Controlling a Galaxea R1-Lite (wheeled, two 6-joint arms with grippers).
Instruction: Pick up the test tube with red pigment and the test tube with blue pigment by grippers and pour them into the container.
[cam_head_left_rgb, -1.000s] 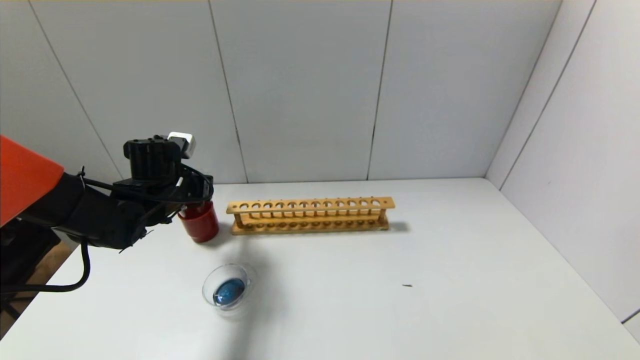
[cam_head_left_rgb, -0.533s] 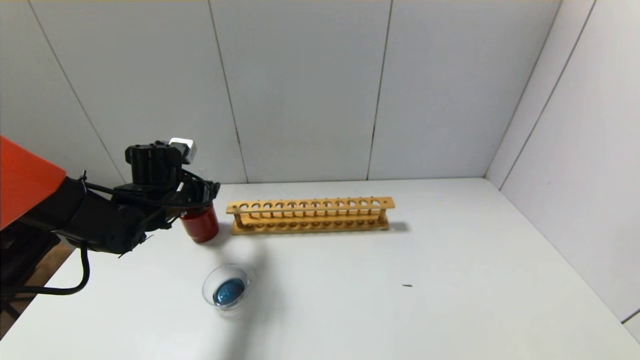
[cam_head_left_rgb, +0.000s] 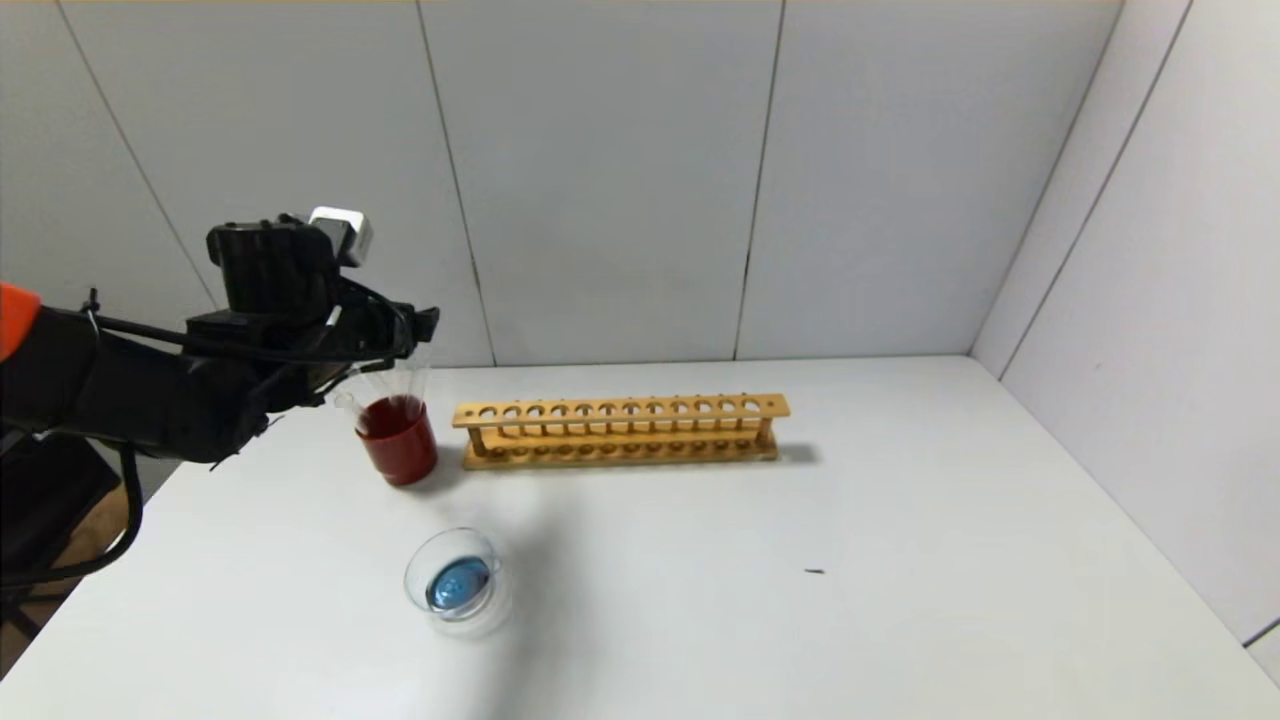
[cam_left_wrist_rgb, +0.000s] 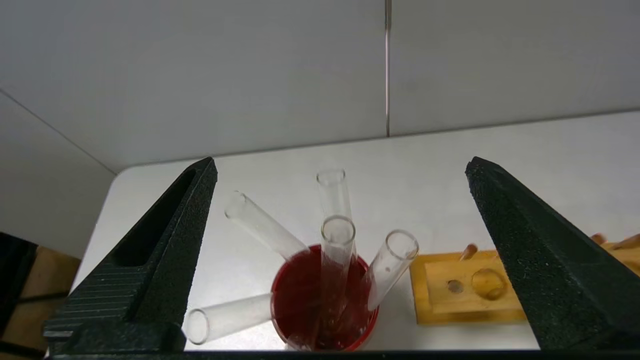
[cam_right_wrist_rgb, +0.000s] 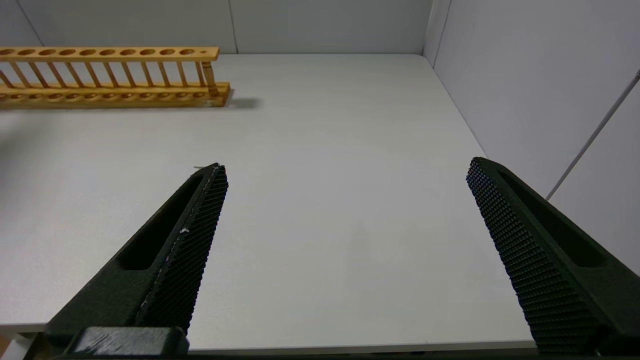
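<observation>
With its jaws spread wide and empty, the left gripper (cam_left_wrist_rgb: 340, 167) hangs above the red cup (cam_head_left_rgb: 400, 452), whose clear tubes (cam_left_wrist_rgb: 337, 250) stand upright, fanning outward.

The left arm (cam_head_left_rgb: 130, 395) is black and bulky, with an orange-red shell (cam_head_left_rgb: 12, 305) at its upper end. Thin black cables (cam_head_left_rgb: 290, 345) loop along it, and a thicker black cable (cam_head_left_rgb: 90, 560) hangs below. A small silver-white block (cam_head_left_rgb: 340, 232) sits on the black wrist housing. The left gripper (cam_left_wrist_rgb: 340, 250) and right gripper (cam_right_wrist_rgb: 345, 250) each have two long, tapered black fingers with a rough textured face.
</observation>
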